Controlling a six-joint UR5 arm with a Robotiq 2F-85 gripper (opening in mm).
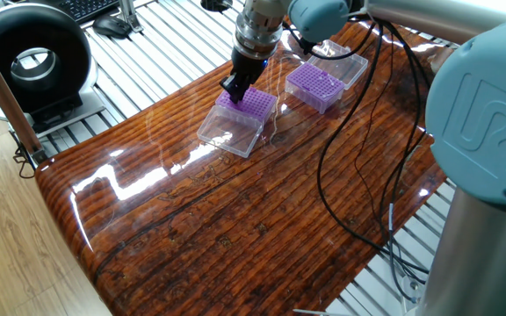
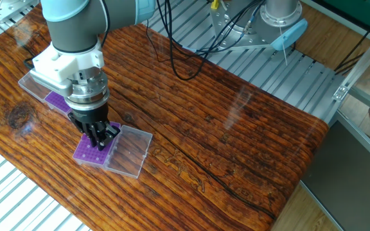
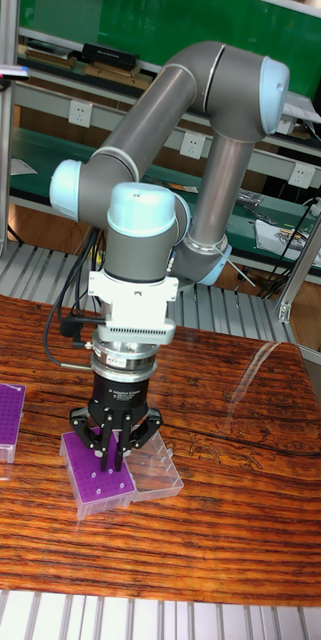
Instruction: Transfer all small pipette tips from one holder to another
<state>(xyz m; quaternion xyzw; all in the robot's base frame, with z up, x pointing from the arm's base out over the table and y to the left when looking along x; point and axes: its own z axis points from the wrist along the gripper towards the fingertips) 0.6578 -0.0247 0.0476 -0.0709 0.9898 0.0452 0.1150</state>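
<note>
My black two-finger gripper (image 3: 108, 462) hangs over the purple plastic tip holder (image 3: 97, 482), fingers pressed nearly together; whether they pinch a tip, I cannot tell. I should stay vertical, centred on one hole.

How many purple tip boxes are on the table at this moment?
2. One purple box sits directly under the gripper, with its clear lid open beside it. The second purple box lies farther along the table, also open.
</note>
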